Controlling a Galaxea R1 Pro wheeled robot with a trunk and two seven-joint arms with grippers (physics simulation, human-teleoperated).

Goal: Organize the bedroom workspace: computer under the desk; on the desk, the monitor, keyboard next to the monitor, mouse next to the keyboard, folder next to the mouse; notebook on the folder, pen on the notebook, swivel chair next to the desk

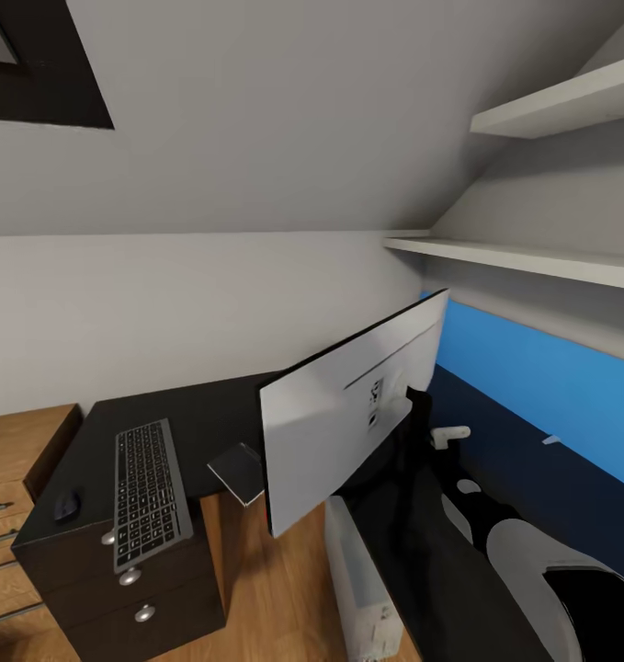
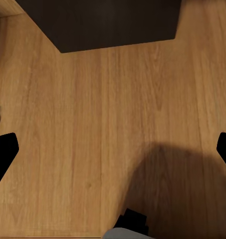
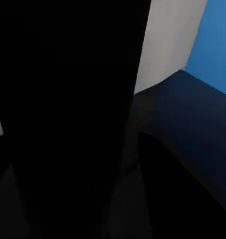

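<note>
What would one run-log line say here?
monitor: tilted, back showing, at desk | keyboard, mouse: on desk | computer: floor | left end effector: open over floor

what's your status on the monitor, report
Left end effector open over bare wood floor. Right end effector state unclear, view dark. Monitor tilted, white back showing, above the desk. Keyboard, mouse on the desk.

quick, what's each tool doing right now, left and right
Left tool: open, empty, over the wooden floor.
Right tool: cannot be told; its view is dark, close against the monitor.
</note>
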